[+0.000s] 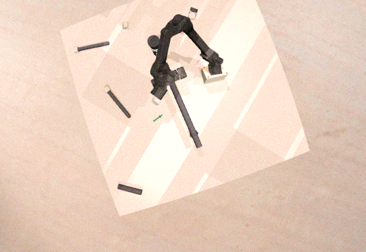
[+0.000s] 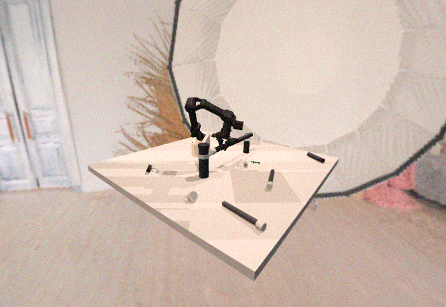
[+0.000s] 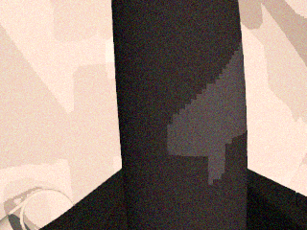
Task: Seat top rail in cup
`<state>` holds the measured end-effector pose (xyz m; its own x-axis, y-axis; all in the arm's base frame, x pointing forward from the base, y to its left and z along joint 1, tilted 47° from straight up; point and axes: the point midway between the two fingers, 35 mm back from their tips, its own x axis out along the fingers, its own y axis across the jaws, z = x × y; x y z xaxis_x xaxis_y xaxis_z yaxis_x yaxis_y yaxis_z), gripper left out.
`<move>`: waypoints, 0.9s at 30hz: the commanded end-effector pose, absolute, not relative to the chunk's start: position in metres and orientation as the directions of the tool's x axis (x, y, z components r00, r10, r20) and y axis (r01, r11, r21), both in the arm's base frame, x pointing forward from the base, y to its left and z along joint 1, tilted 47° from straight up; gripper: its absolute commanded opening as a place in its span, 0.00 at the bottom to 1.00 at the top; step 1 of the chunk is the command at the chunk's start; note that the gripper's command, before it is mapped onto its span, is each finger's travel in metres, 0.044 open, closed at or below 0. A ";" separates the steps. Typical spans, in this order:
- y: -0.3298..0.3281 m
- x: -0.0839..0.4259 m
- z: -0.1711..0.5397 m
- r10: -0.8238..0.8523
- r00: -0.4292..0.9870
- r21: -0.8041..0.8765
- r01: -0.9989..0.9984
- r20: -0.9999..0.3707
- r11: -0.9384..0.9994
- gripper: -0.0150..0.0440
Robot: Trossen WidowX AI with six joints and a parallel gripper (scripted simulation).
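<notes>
The dark fence rail (image 1: 183, 110) (image 2: 233, 143) (image 3: 179, 96) slants, with its far end higher and passing through the loop cap above the small post (image 2: 246, 147). The big post (image 2: 203, 168) stands upright; its cap (image 1: 153, 40) (image 2: 203, 145) is on top. The pale brace band (image 2: 203, 156) hangs high on it, a little below the cap. The rail-end cup (image 2: 212, 152) is on the band's side facing the rail. The rail's cut end is at the cup; how deep it sits cannot be told. My gripper (image 1: 170, 80) (image 2: 224, 146) (image 3: 178, 174) is shut on the rail near that end.
A pale-ended rod (image 1: 118, 103) (image 2: 270, 177), another pale-ended rod (image 1: 92, 46) (image 2: 241, 214), a short dark rod (image 1: 130, 188) (image 2: 316, 157) and a green piece (image 1: 158, 118) (image 2: 255, 162) lie around. A pale cap (image 1: 125, 25) (image 2: 192, 196) and a black-ended ring fitting (image 1: 193, 9) (image 2: 148, 168) lie farther off.
</notes>
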<state>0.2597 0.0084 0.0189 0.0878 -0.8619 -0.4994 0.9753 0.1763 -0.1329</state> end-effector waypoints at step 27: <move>0.005 0.261 0.023 -0.862 0.088 -0.132 0.976 -0.499 0.176 0.65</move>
<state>0.2606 0.0047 0.0224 0.0876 -0.8617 -0.4998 0.9754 0.1760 -0.1325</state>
